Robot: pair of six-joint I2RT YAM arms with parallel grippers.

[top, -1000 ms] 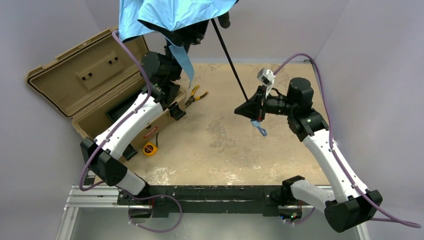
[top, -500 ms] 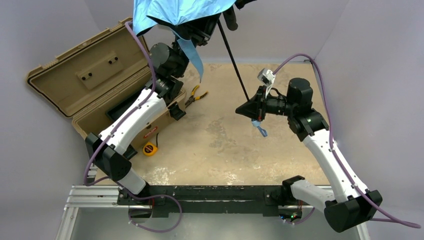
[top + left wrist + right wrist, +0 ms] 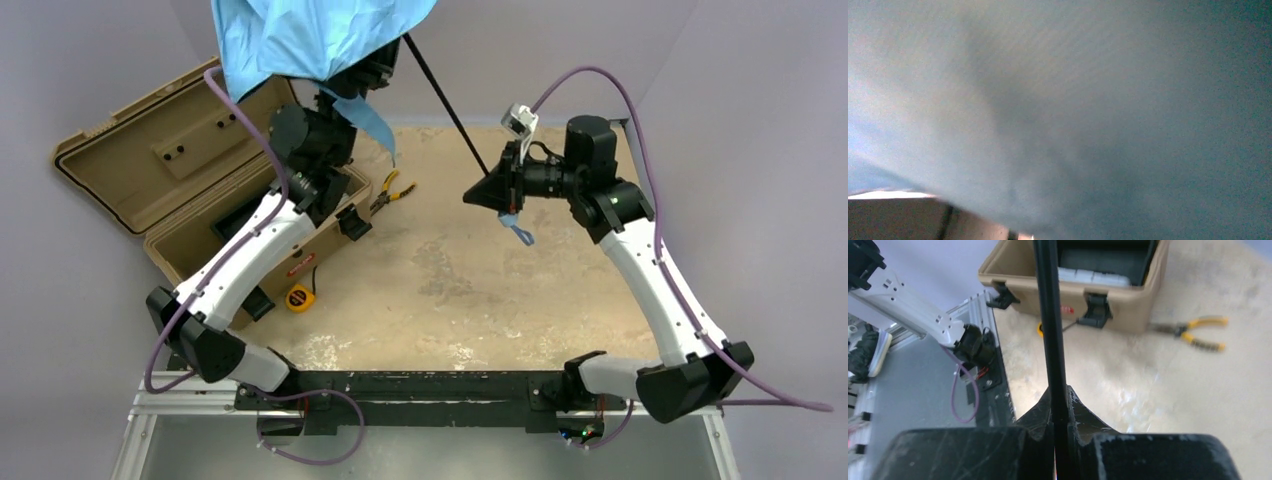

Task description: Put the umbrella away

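The umbrella (image 3: pixel 310 35) hangs at the top of the overhead view, its light blue canopy loose and partly gathered. Its thin black shaft (image 3: pixel 445 105) slants down to my right gripper (image 3: pixel 472 197), which is shut on it. A blue wrist loop (image 3: pixel 519 233) dangles below that gripper. In the right wrist view the shaft (image 3: pixel 1048 315) runs straight up between the closed jaws of my right gripper (image 3: pixel 1058 396). My left gripper (image 3: pixel 362 72) sits up under the canopy, mostly hidden by fabric. Blue cloth (image 3: pixel 1073 110) fills the left wrist view and hides the jaws.
An open tan case (image 3: pixel 150 160) stands at the left with its lid leaning back, and shows in the right wrist view as well (image 3: pixel 1128 305). Yellow-handled pliers (image 3: pixel 392 190) lie beside it. A yellow tape measure (image 3: pixel 298 297) lies near the case's front corner.
The left arm swung the canopy right, then back left. The right arm lifted and moved toward the back of the table, still holding the shaft.
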